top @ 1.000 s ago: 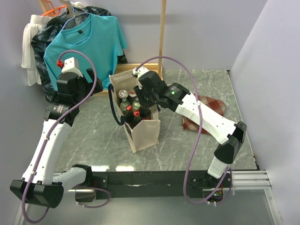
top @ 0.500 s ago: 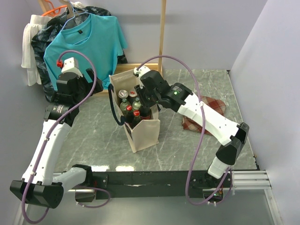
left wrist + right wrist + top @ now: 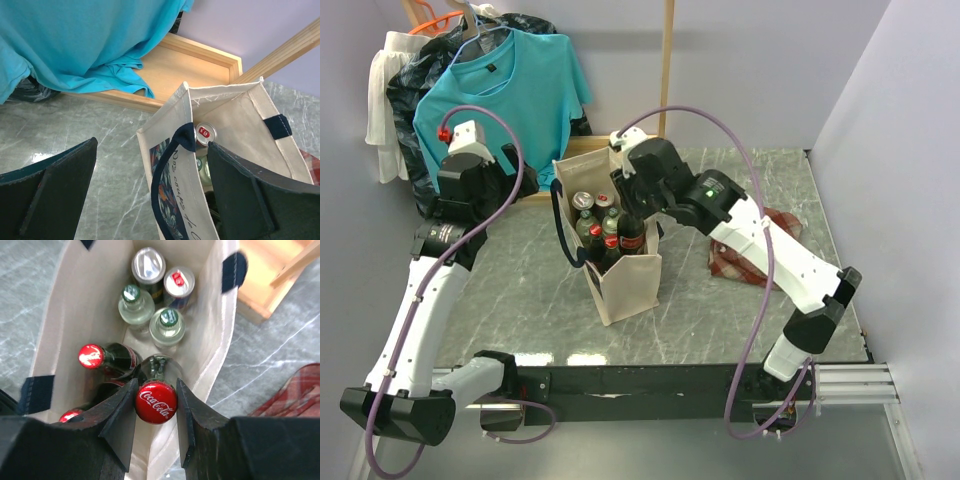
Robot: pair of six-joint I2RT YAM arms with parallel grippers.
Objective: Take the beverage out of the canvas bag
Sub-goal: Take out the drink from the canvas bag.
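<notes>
The canvas bag [image 3: 628, 285] stands upright mid-table, cream with navy handles, holding several bottles and cans. My right gripper [image 3: 633, 205] [image 3: 156, 390] is shut on the red Coca-Cola cap of a dark cola bottle [image 3: 631, 233] [image 3: 156, 402], which hangs over the bag's near right corner with its neck above the rim. Below it sit two more red-capped cola bottles [image 3: 91, 356], two green-capped clear bottles [image 3: 168, 320] and two cans [image 3: 148, 262]. My left gripper [image 3: 523, 178] [image 3: 152, 145] is open left of the bag. The bag's printed wall [image 3: 175, 190] shows between its fingers.
A red-and-white plaid cloth bag [image 3: 765, 235] lies on the table right of the canvas bag, under my right arm. A teal T-shirt [image 3: 510, 90] hangs at back left over a wooden rack base [image 3: 195, 65]. Walls close off the back and right.
My right gripper has risen and drawn back with the cola bottle, which now stands higher out of the bag. The left arm has barely moved.
</notes>
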